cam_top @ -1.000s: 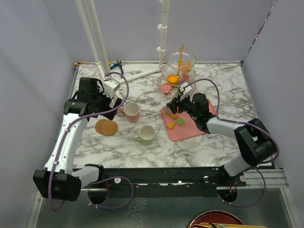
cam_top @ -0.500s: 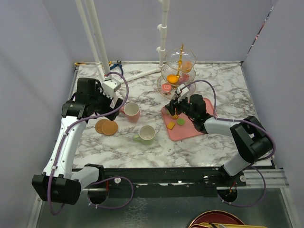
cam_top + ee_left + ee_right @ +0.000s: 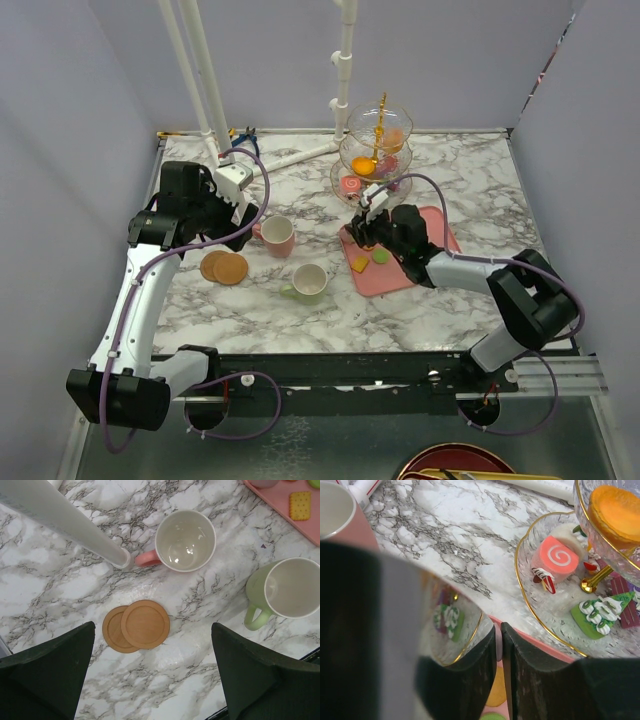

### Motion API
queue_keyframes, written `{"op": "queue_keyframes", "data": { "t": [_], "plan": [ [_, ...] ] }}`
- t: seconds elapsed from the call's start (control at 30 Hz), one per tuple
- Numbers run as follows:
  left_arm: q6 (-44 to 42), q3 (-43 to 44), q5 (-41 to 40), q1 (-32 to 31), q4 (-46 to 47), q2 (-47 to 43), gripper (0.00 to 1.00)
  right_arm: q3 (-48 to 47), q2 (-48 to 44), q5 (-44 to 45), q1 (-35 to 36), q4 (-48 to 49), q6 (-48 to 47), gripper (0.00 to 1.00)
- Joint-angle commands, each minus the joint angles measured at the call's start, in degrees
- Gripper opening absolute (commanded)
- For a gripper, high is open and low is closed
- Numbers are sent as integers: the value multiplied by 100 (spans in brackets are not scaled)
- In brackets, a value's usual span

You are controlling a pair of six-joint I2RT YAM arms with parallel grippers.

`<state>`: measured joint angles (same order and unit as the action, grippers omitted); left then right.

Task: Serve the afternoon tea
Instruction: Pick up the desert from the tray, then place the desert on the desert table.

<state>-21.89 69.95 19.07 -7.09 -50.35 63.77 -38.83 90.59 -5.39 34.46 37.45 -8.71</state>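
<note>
The glass three-tier stand (image 3: pixel 375 150) with a gold stem stands at the back; its bottom tier (image 3: pixel 555 605) holds a pink swirl cake (image 3: pixel 554 557) and a green cake (image 3: pixel 597 614). My right gripper (image 3: pixel 362 232) hangs over the far left corner of the pink tray (image 3: pixel 400 272), just in front of the stand. Its jaws (image 3: pixel 499 640) are shut on a thin pale lilac macaron standing on edge. The left gripper (image 3: pixel 152 645) hovers open above two overlapping brown coasters (image 3: pixel 145 624). A pink mug (image 3: pixel 185 540) and a pale-green mug (image 3: pixel 292 587) stand upright and empty nearby.
A yellow biscuit (image 3: pixel 359 263) and a green macaron (image 3: pixel 380 256) lie on the tray. A white pipe (image 3: pixel 60 520) lies across the table behind the pink mug, and white uprights (image 3: pixel 195 70) rise at the back left. Grey walls close in on both sides.
My right gripper has barely moved, and its jaws have narrowed. The left arm has shifted only slightly.
</note>
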Motion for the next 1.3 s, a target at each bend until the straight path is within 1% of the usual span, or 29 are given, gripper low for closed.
{"op": "queue_keyframes", "data": {
  "t": [0.0, 0.17, 0.3, 0.43, 0.57, 0.73, 0.87, 1.03, 1.27],
  "plan": [
    [27, 168, 115, 27, -23, -28, 99, -6, -316, 198, 35, -26, -43, 39],
    [36, 198, 114, 27, -66, -39, 99, -214, -756, 219, 36, -202, 190, 36],
    [44, 270, 169, 32, -100, -35, 99, -813, -1083, 172, 34, -755, 212, 36],
    [33, 284, 195, 25, -119, -57, 99, -1318, -1325, 182, 26, -970, 225, 36],
    [-7, 267, 201, 31, -157, -82, 99, -1623, -1396, 364, 18, -970, 172, 34],
    [-27, 272, 222, 29, -163, -97, 99, -1997, -1101, 440, 2, -974, 63, 33],
    [-47, 304, 237, 24, -177, -88, 99, -2137, -857, 715, -8, -722, 26, 32],
    [-76, 402, 232, 32, -243, -57, 99, -2280, -745, 834, -108, -716, -8, 31],
    [-132, 349, 254, 26, -241, -61, 99, -1738, -1055, 1031, -308, -606, 55, 31]
  ]
}}
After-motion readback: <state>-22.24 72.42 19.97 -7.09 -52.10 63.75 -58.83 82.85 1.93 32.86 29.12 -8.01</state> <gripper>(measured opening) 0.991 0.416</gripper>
